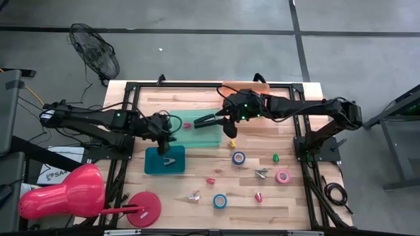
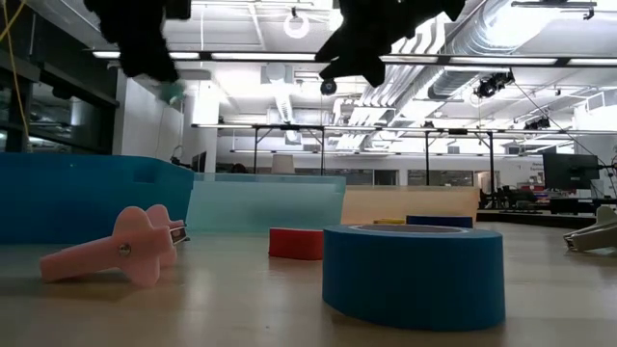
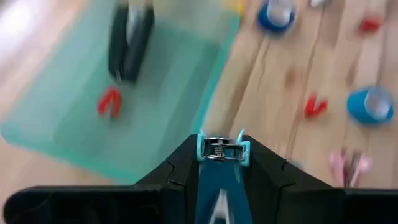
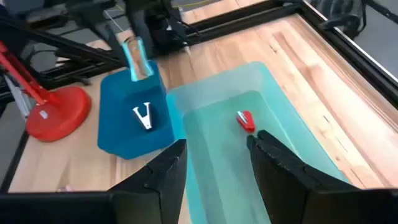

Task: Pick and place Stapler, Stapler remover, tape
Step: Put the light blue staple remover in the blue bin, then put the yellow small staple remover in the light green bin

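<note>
My left gripper (image 1: 165,135) is shut on a light-blue stapler remover (image 3: 221,151) and hovers over the dark teal tray (image 1: 155,168). A silver stapler remover (image 4: 143,117) lies in that tray. My right gripper (image 1: 201,122) is open and hangs above the pale green tray (image 1: 211,138), with a small red piece (image 4: 245,120) lying just ahead of its fingers (image 4: 168,168). Out on the wood sit a purple-blue tape roll (image 1: 238,157), a pink one (image 1: 283,176) and a blue one (image 1: 220,200). A pink remover (image 2: 116,253) and another silver remover (image 1: 261,172) also lie there. My left gripper pinches the light-blue stapler remover between its two fingers. The remover's hinge end with the metal spring (image 3: 222,148) sticks out past the fingertips. The fingers come from above, pointing down. The remover (image 4: 135,57) is lifted clear, above the dark teal tray.
Small red (image 1: 210,180), green (image 1: 275,157) and yellow (image 1: 232,141) pieces are scattered on the wood near the tapes. Black frame rails (image 1: 131,118) border the table. A red round-footed stand (image 1: 144,208) and a pink object (image 1: 62,196) sit at the near left corner.
</note>
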Tool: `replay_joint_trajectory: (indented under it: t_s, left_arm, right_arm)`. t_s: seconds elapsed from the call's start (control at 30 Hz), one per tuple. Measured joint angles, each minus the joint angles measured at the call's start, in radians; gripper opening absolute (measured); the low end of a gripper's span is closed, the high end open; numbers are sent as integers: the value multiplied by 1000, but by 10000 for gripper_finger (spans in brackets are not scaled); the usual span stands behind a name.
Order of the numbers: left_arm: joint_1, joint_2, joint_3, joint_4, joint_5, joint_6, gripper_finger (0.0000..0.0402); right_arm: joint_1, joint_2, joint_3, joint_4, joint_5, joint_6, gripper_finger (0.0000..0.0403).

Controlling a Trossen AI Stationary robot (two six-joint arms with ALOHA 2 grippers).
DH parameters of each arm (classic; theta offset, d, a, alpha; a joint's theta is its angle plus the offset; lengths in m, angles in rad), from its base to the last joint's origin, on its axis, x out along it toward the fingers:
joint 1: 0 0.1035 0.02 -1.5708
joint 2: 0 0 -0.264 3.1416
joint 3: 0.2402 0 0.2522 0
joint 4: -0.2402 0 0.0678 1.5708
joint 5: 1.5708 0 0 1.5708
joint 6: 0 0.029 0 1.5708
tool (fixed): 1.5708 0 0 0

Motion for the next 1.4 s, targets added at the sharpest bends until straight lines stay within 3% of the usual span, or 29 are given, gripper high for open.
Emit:
replay_joint_trajectory:
  t_s: [0.37,0.67,0.97,1.23,1.4]
  left_arm:
    - [0,14,0,-160,31,-59,86]
    - [-1,90,-47,-305,312,-172,86]
    - [-1,226,-107,-293,380,-172,88]
    - [-1,262,-106,-245,384,-127,231]
    - [-1,262,-106,-229,383,-123,279]
  right_arm:
    - [-2,0,0,-38,18,9,169]
    - [-2,1,0,-81,53,34,169]
    - [-2,1,0,-118,62,64,169]
    - [0,1,0,-176,60,88,169]
    - [0,1,0,-277,59,112,169]
